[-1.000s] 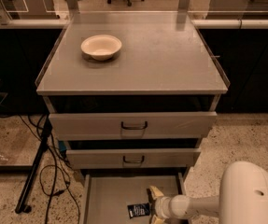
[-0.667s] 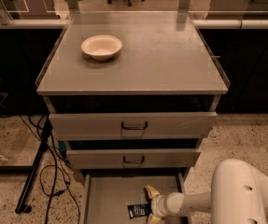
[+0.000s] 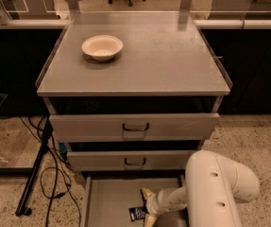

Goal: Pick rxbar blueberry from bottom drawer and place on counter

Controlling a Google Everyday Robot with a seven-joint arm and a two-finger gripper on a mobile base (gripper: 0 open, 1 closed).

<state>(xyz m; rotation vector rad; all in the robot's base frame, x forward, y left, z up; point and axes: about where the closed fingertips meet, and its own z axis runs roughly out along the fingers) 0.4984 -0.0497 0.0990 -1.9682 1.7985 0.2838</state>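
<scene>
Wide view first: the counter (image 3: pixel 163 65) fills the upper middle of the frame, a broad grey top with a thin rim. Below it, the two upper drawers (image 3: pixel 135 126) sit slightly out with their dark loop handles facing us. At lower right the big white arm (image 3: pixel 215 188) bends down and reaches left into the cabinet's base. There the bottom drawer (image 3: pixel 107 197) is pulled out at the bottom centre, its flat grey floor showing. Up on the counter's upper left sits a cream bowl (image 3: pixel 102 47), well apart from all the action. Now the business end: the gripper (image 3: pixel 147 206) is down inside the bottom drawer at bottom centre, its two tan fingers (image 3: pixel 148 193) spread apart with nothing clamped between them. And here's the prize, the rxbar blueberry (image 3: pixel 137 214), dark wrapper lying flat on the drawer floor just left of the gripper, touching or nearly touching it. So this looks like the moment right before the grasp, with the lift and the placement all ahead. What could spoil it? The bar is thin and flat on the floor, so closing fingers could skate over the wrapper or shove it left, away from the grip. A pinch on one corner might let it swing loose on the way up. And the middle drawer front overhangs close above, so a straight lift risks clipping it.
</scene>
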